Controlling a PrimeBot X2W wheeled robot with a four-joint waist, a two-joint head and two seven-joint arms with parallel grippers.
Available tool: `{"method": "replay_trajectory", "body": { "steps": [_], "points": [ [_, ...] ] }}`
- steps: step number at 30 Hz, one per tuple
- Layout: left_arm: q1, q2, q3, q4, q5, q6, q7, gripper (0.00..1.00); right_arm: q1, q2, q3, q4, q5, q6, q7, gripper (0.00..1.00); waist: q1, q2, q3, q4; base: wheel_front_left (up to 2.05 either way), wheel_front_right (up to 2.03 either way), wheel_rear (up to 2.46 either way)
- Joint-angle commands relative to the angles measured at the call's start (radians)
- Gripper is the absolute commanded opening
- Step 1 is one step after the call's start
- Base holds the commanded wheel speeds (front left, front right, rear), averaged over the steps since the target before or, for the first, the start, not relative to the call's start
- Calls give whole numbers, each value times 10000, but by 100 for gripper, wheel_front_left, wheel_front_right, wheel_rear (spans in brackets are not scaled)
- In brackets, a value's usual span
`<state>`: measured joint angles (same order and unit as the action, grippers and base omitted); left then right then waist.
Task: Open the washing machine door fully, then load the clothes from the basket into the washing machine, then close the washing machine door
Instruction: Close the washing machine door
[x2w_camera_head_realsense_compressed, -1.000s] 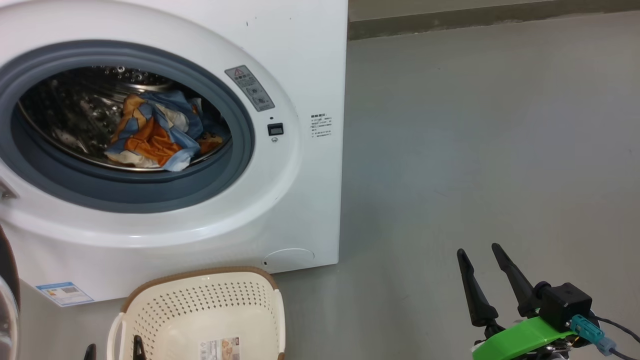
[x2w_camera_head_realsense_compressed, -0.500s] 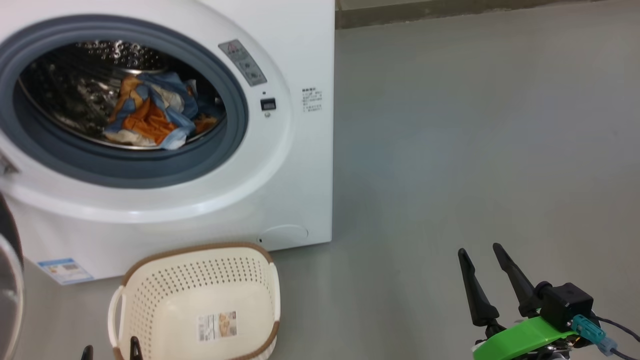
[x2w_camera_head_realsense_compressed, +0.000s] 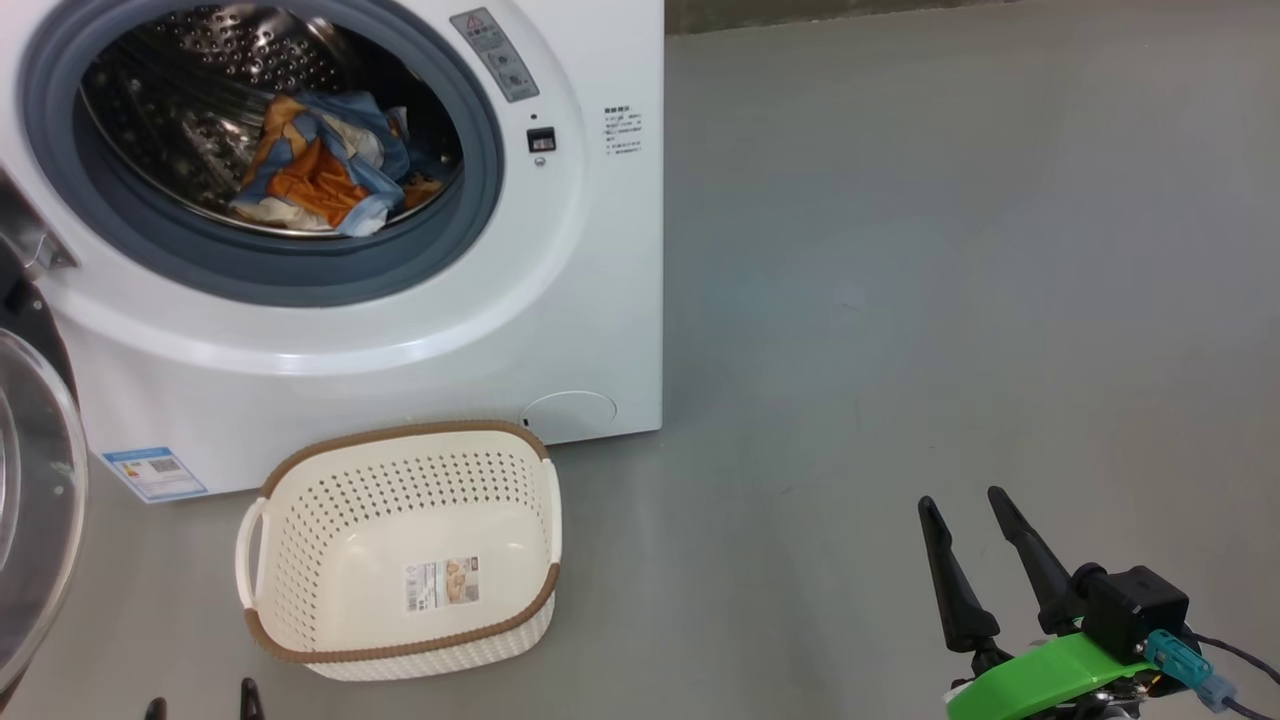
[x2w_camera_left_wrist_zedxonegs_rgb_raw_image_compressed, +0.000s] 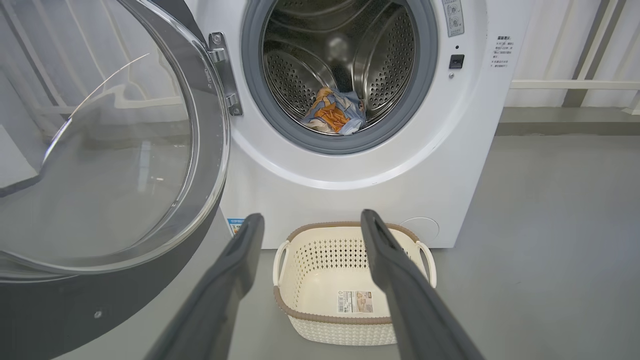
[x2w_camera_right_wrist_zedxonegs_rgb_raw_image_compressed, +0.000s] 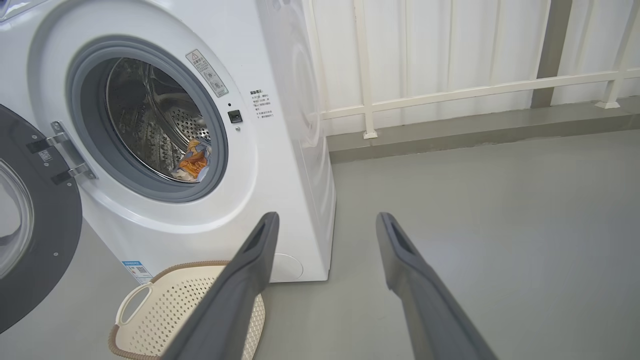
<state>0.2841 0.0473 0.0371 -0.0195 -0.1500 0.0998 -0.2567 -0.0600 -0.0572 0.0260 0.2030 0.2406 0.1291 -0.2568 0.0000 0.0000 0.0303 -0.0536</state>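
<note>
The white washing machine stands with its door swung open to the left, glass bowl showing. Blue and orange clothes lie in the steel drum. On the floor before the machine sits the cream basket, holding nothing but a label on its bottom. My right gripper hangs open over bare floor, well right of the basket. The left gripper is open too, pointing at the basket from a distance, nothing between its fingers; its tips peek in at the head view's bottom edge.
Grey floor stretches to the right of the machine. A white panelled wall with a rail and a low kerb runs behind. The open door takes up the space to the left of the basket.
The head camera has shifted: machine and basket sit higher in the picture, and more of the basket and door shows. The right gripper keeps its place; the left fingertips sit about where they were.
</note>
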Motion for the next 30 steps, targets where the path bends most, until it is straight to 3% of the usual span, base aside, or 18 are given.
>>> {"method": "replay_trajectory", "body": {
  "steps": [1,21,30],
  "points": [
    [-487,30,371,-184,1,-41,-51,100,-121,1,268,-232,2,16,-49,100,0,0,-2,6,-28,28,0],
    [-474,30,302,-374,-130,-433,-51,100,-84,-14,230,-237,-15,16,-49,100,0,0,-74,257,-1,1,0],
    [-411,30,215,-516,-25,-528,-51,100,27,8,228,-295,-69,16,-49,100,0,0,-114,1118,0,0,0]
  ]
}}
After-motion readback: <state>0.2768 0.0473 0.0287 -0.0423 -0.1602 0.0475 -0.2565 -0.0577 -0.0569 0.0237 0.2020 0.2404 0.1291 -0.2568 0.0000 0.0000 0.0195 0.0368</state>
